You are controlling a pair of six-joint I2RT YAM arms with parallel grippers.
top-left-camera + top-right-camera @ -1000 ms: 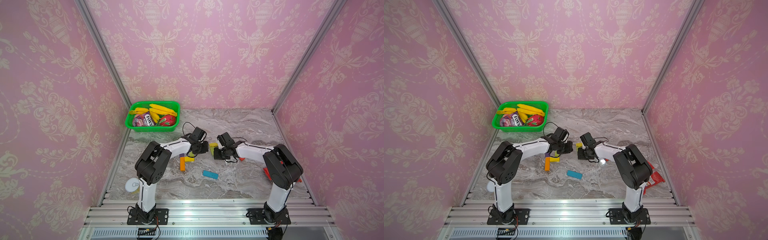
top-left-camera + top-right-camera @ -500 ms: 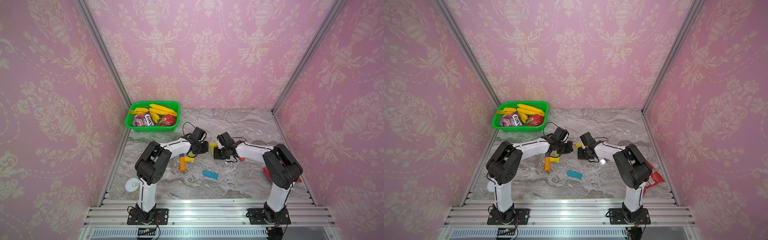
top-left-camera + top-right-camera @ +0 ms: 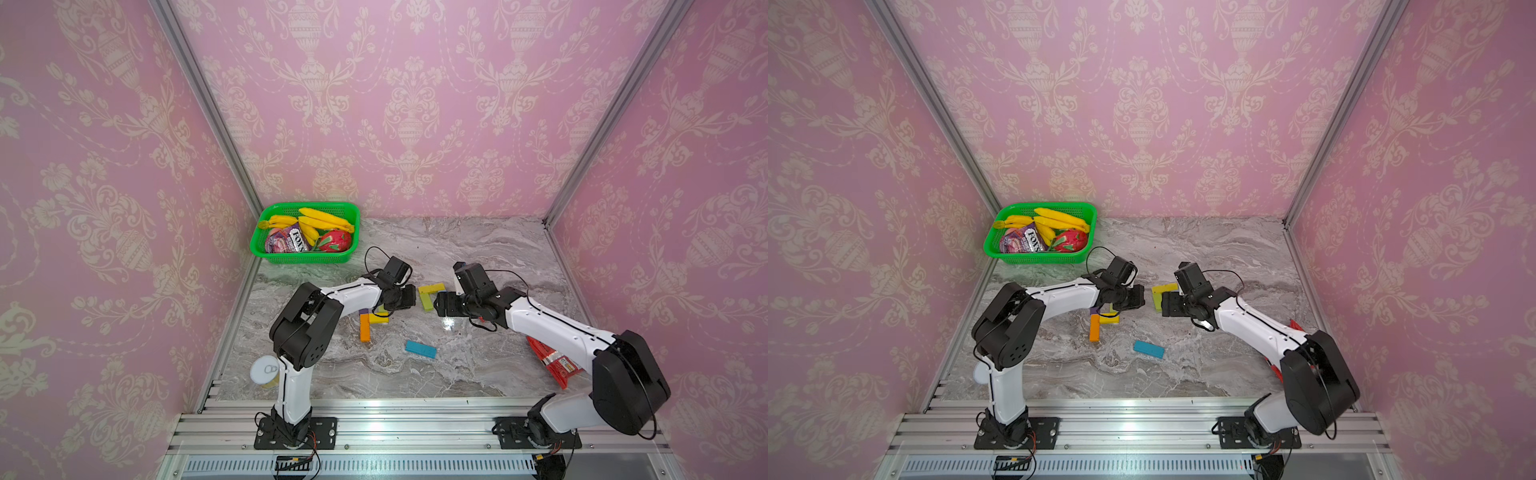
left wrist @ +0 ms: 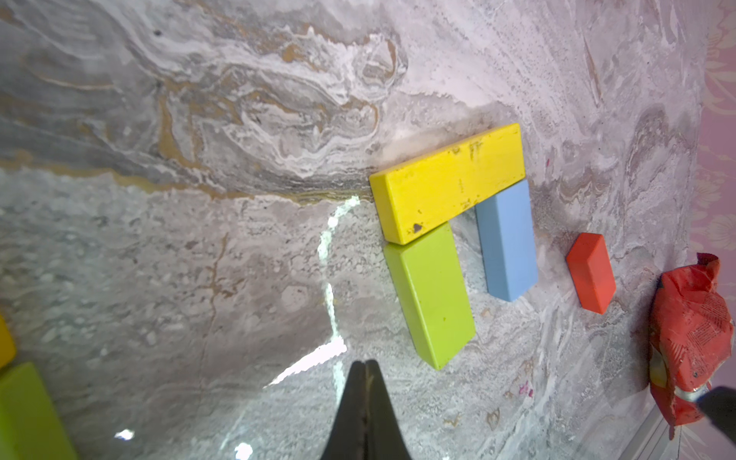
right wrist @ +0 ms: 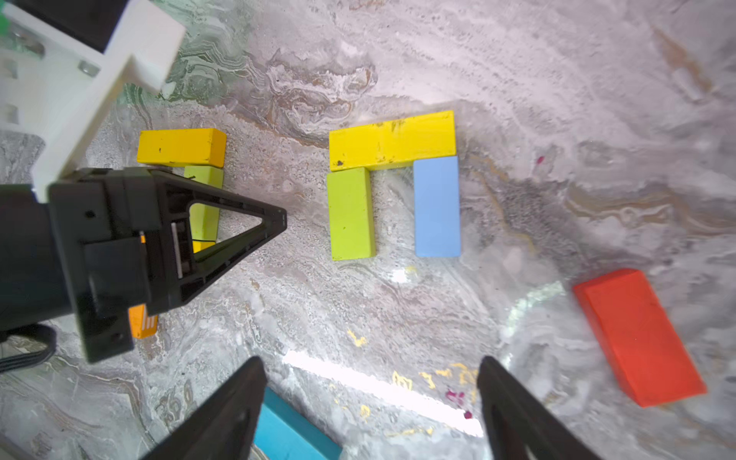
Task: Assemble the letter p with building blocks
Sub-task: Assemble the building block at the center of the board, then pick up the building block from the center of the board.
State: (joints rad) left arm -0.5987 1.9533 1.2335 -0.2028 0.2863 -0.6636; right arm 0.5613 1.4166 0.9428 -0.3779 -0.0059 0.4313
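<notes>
Tabletop seen from above, left to right. A can (image 3: 264, 370) stands by the left edge near the near-left corner, partly behind the left arm. A green basket (image 3: 303, 258) sits in the far-left corner holding bananas (image 3: 324, 218), a purple packet (image 3: 286, 241) and a red fruit (image 3: 334, 242).

Left of centre, several building blocks lie bunched together. An orange block (image 3: 365, 327) points toward the near edge. Beside it are a second yellow block (image 5: 181, 146) and a second lime block (image 5: 205, 199), which touch at one end. A sliver of purple block (image 3: 365, 311) shows under the left arm.

The left jaws are pressed together on nothing and hang low over bare marble between this group and the centre.

At the centre, slightly toward the far edge, three blocks form an open-ended frame. A yellow block (image 4: 448, 181) lies across the far ends of a lime block (image 4: 432, 294) and a light-blue block (image 4: 506, 239). It touches both, and the two lie parallel with a gap between them.

A teal block (image 3: 421, 349) lies alone, nearer the near edge.

The right jaws stand wide apart and empty, just right of the frame; in both top views they hide the light-blue block.

A red block (image 5: 637, 338) lies apart, right of the frame. A red packet (image 3: 552, 361) lies toward the right edge, partly under the right arm.
</notes>
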